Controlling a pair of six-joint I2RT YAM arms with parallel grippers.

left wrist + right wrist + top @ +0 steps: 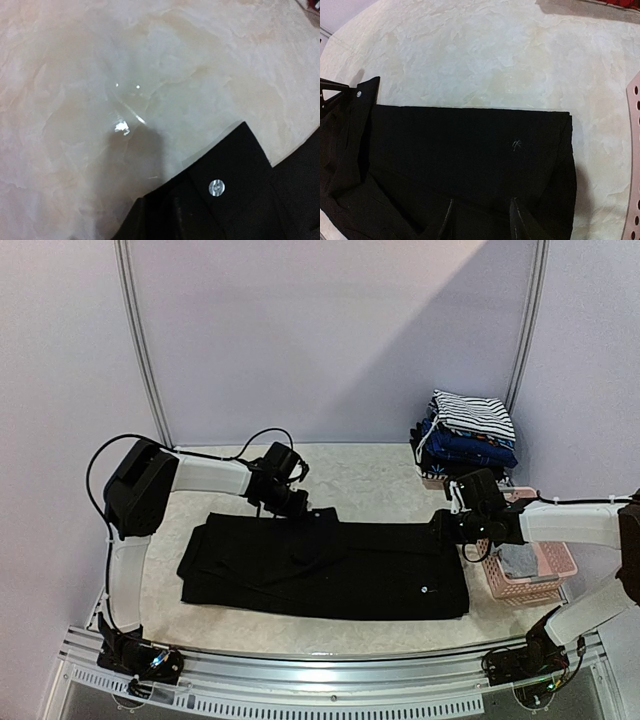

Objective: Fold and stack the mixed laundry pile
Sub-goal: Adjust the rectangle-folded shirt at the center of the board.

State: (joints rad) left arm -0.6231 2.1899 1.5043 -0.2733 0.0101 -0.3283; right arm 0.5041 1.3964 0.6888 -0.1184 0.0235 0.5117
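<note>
My left claw (290,502) hangs over the far edge of the black garment (320,565), left of centre in the overhead view. It is right at a small flap that juts toward the top of the frame. Whether its fingers are spread or nearly together, or still moving, I cannot tell. My wrist view shows their dark tips at the bottom edge, bare table (100,75) and, at lower right, a black corner carrying a pale button (216,188). I judge I am there to take that flap and turn it in, so the outline is straight for folding.

My right claw (482,201) sits at the garment's right end, fingers parted, tips a little above the cloth at the bottom of its wrist view. I see nothing bunched between them (black on black, so I cannot swear to it). I judge it is waiting above that end while the left works. From it the garment runs toward the upper left of that view, with its square end edge off to the right.

Overhead, the garment lies spread flat across the middle of the table, a white dot (424,589) near its lower right. Right of it stands the pink basket (535,592) with a grey garment (518,562) inside. Above that, at upper right, is the stack (465,445), a striped garment (475,412) on top.
</note>
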